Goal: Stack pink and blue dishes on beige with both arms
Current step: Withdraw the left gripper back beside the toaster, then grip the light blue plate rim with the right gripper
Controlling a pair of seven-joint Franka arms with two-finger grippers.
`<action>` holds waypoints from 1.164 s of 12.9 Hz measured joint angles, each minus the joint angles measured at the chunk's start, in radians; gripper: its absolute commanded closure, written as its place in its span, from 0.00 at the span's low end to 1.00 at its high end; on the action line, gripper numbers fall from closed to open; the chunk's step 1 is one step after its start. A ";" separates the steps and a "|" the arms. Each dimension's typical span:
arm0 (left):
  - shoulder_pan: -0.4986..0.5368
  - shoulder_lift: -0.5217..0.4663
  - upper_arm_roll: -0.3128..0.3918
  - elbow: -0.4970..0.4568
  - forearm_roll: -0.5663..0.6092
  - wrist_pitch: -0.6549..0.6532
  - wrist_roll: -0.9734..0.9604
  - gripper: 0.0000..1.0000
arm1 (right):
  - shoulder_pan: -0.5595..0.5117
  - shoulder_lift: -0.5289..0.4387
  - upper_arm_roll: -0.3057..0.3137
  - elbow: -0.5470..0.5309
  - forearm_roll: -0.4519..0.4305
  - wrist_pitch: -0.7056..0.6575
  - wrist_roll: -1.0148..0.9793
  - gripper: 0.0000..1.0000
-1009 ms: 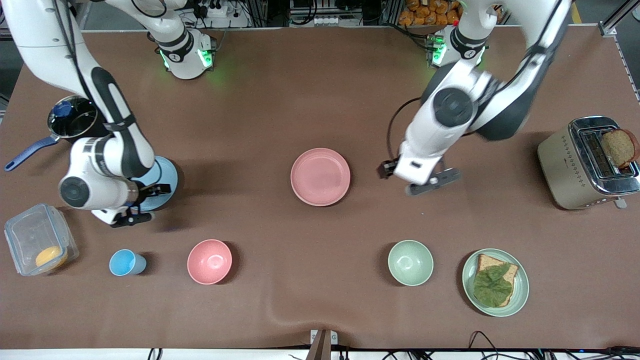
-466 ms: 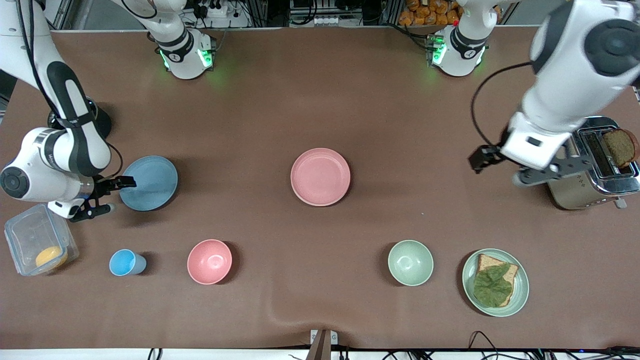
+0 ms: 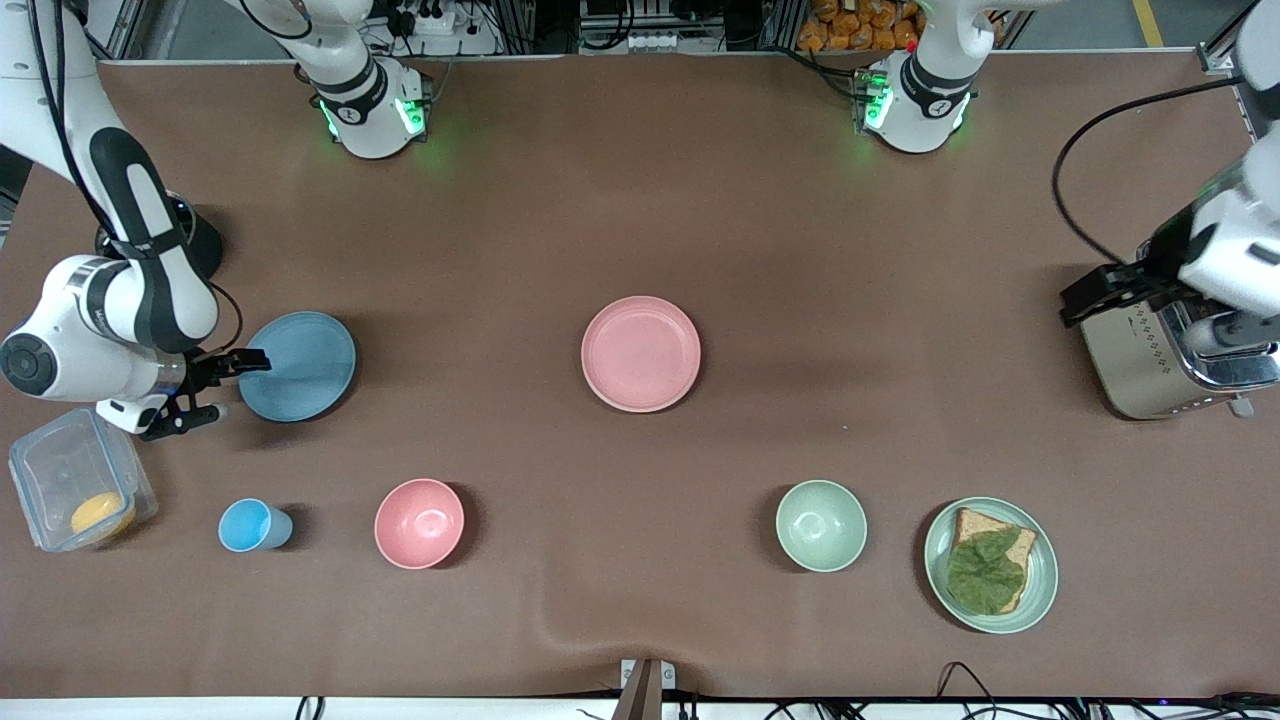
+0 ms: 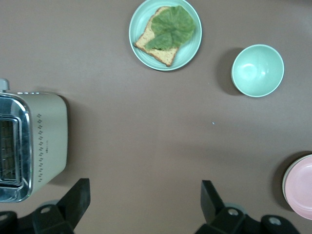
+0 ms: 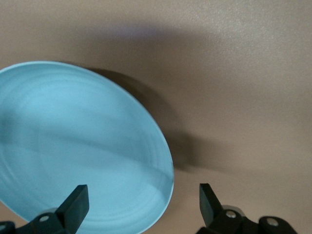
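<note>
Right gripper (image 3: 205, 388) straddles blue plate (image 3: 298, 366) rim, jaws spread.

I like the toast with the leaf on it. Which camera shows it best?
The left wrist view: the toast on its green plate looks largest and unblocked. The front view shows it too, smaller. The right wrist view doesn't show it.

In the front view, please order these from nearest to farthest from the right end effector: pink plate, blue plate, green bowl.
1. blue plate: right beside the open right end effector, at the right arm's end of the table.
2. pink plate: mid-table.
3. green bowl: toward the left arm's end, nearer the camera.
</note>
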 measured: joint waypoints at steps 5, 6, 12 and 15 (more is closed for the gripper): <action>-0.001 -0.017 0.035 0.048 -0.038 -0.054 0.020 0.00 | -0.023 0.024 0.000 -0.003 -0.001 0.022 -0.019 0.00; 0.000 -0.022 0.035 0.049 -0.038 -0.072 0.020 0.00 | -0.030 0.033 0.000 -0.003 -0.001 0.028 -0.020 0.00; 0.010 -0.044 0.037 0.049 -0.038 -0.143 0.020 0.00 | -0.039 0.065 0.000 -0.003 -0.001 0.057 -0.021 0.79; 0.010 -0.045 0.037 0.049 -0.038 -0.150 0.020 0.00 | -0.043 0.065 -0.003 0.000 -0.002 0.063 -0.036 1.00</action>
